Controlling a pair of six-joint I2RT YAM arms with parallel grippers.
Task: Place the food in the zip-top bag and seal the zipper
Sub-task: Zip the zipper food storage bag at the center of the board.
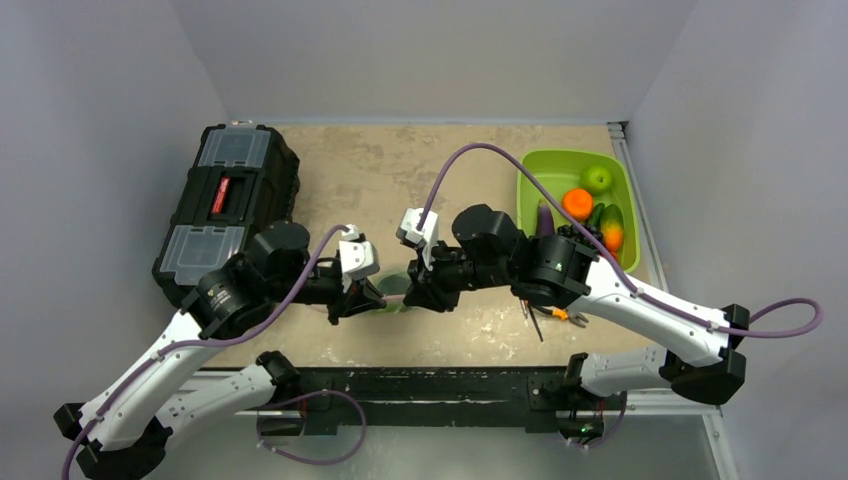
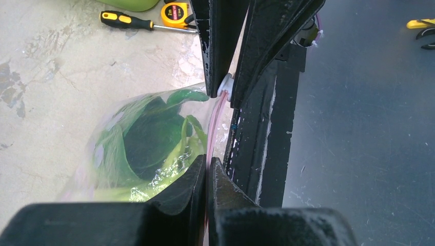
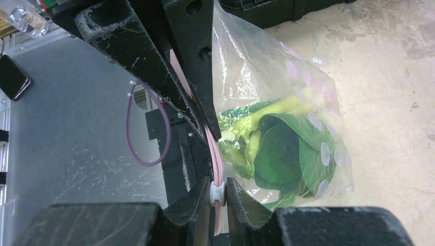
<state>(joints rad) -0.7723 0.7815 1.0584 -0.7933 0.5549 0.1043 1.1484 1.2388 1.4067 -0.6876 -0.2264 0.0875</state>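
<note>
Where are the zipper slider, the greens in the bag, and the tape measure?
zipper slider [image 3: 217,191]: right wrist view, its white body.
leafy greens [image 3: 279,154]: right wrist view, a dark leaf.
tape measure [image 2: 175,14]: left wrist view, its yellow case.

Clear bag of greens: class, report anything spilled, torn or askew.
Nothing stands out. The leafy green vegetables sit inside the clear floppy plastic bag; the left gripper clamps its pink zipper strip, the right gripper pinches the white slider.
</note>
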